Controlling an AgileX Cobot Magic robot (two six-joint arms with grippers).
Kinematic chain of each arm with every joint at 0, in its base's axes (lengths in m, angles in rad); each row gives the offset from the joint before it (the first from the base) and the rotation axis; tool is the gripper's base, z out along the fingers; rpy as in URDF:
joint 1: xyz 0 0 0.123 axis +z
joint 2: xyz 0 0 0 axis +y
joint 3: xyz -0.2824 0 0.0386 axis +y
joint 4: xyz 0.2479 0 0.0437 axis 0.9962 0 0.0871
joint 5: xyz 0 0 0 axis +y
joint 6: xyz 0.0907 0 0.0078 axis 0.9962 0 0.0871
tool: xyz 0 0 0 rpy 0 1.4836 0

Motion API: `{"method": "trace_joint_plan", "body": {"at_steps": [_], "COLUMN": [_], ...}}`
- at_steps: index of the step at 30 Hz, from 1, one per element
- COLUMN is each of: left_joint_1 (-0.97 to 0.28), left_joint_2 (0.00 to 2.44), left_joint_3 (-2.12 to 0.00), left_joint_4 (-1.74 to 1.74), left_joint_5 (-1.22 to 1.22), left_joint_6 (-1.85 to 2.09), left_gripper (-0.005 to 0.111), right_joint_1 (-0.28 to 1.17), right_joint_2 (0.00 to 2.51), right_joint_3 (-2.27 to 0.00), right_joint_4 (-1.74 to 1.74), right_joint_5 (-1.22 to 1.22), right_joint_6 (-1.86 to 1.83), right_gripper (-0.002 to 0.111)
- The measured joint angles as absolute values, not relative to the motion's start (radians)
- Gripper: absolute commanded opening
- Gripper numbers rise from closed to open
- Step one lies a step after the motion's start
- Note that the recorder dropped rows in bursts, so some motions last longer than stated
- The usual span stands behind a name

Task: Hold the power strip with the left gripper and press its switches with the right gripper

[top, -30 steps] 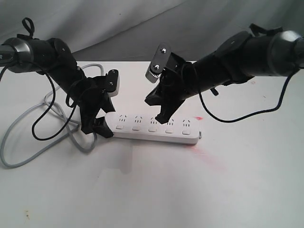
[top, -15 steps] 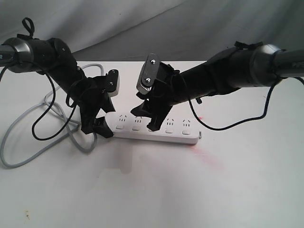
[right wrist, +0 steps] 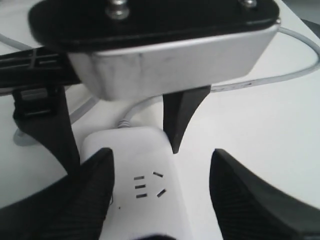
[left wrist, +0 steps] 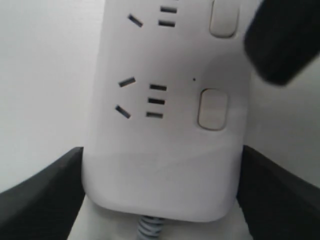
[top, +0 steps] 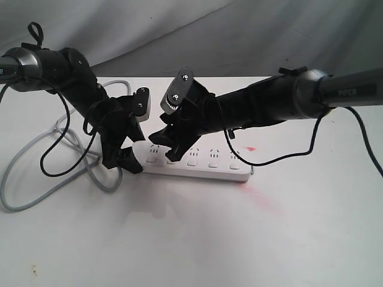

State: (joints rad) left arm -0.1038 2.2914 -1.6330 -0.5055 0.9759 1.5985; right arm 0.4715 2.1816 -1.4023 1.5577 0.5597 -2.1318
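Exterior view: white table (top: 251, 239), both arms reaching in. The power strip (top: 222, 171) lay flat near mid-table, its grey cord (top: 24, 197) looping off on the left side.

The left gripper (top: 133, 156) straddled the cord end. In its wrist view the jaws stood against both long edges, so I judged it clamped on the strip. Hold step looked done.

The right gripper (top: 167, 148) hung over the sockets nearest that end, fingers spread apart and empty. One dark fingertip (left wrist: 272, 42) sat just beside the second of its switches (left wrist: 223, 20). Contact could not be told. The end switch (left wrist: 212, 109) was untouched. Which switches were already pressed was not readable, so pressing looked to be in hand.

Writing: "PIPER" on the right arm (top: 350, 92). No brand legible on the strip.
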Motion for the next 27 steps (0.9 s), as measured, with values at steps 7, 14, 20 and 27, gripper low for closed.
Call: {"method": "trace_joint_plan", "body": {"at_steps": [7,14,20,27], "left_joint_1": [-0.104,-0.104,-0.104,-0.104], "left_joint_2": [2.291,2.291,2.291,2.291], "left_joint_3": [-1.633,-1.633,-1.633,-1.633], "left_joint_4": [-0.505,-0.505,-0.505,-0.505], "left_joint_5": [0.973,0.973,0.973,0.973], "left_joint_6": [1.598,1.598,1.598,1.598], "left_gripper": [0.069,0.069,0.069,0.069], "right_joint_1": [0.489,0.504,0.509,0.509], "right_joint_2": [2.224,2.243,2.243,2.243], "right_joint_3": [-1.449,-1.449,-1.449,-1.449], "right_joint_4": [1.563,1.557,1.517,1.489], "right_joint_5": [0.564,0.564,0.555,0.529], "right_joint_6": [-2.132,-2.132,-2.132,-2.132], "right_gripper": [0.053,0.053,0.053,0.053]}}
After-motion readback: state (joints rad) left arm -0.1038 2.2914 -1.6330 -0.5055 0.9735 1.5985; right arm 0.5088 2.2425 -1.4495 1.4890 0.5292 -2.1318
